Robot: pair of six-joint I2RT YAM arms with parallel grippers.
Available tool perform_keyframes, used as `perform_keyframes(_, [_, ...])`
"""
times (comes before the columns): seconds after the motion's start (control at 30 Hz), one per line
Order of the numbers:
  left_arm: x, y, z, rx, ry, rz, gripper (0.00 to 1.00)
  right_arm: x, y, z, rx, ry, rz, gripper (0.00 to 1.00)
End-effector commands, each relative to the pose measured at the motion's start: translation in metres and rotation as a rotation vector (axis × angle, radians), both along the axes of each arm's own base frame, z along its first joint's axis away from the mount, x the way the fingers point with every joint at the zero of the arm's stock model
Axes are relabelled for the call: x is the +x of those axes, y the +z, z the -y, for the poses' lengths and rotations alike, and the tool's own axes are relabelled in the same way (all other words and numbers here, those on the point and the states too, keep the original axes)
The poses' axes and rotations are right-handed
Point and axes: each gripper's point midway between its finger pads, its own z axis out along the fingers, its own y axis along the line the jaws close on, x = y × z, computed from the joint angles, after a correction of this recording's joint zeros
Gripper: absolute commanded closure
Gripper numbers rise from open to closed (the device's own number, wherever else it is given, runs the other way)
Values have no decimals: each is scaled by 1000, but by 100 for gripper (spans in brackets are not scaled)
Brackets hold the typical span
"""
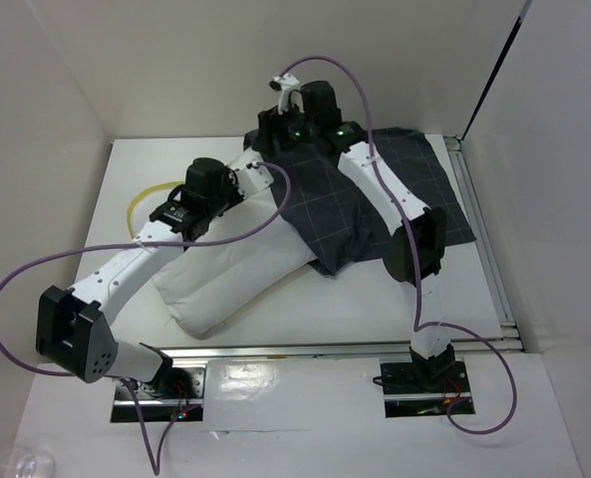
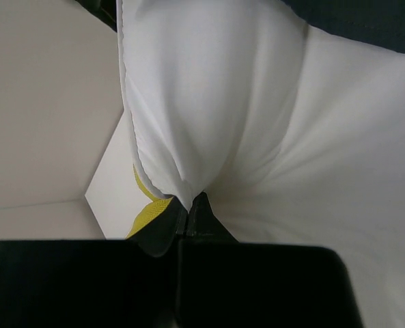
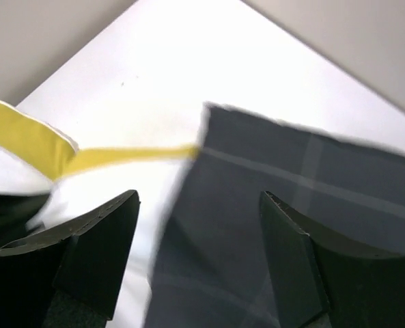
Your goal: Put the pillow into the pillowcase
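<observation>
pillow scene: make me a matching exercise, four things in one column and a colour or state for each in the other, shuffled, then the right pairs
Column one:
1. pillow
2. pillowcase
3. left gripper
4. right gripper

Column two:
a. jaws open, nothing between them
b. white with a yellow band
c. shut on a pinch of white fabric
d. dark grey with a thin light grid

Pairs: 1-b, 2-d, 3-c, 4-a
</observation>
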Motion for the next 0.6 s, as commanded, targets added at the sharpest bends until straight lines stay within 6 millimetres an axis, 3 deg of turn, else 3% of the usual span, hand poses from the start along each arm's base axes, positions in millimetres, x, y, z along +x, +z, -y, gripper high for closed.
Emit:
perform_keyframes(0.0, [0,71,18,-18,-73,242,100,-6,58,-22,3,-18,258,20])
perform_keyframes(0.27, [-11,78,33,16,-103,274,100,0,52,-31,-41,-23,296,19])
perform_keyframes(0.4, [-12,80,32,12,-91,271,100,11,38,-16,-106,-120,282,18])
perform_keyframes(0.57, [-12,73,34,4,-84,250,100,3,48,1,-108,-170,304,18])
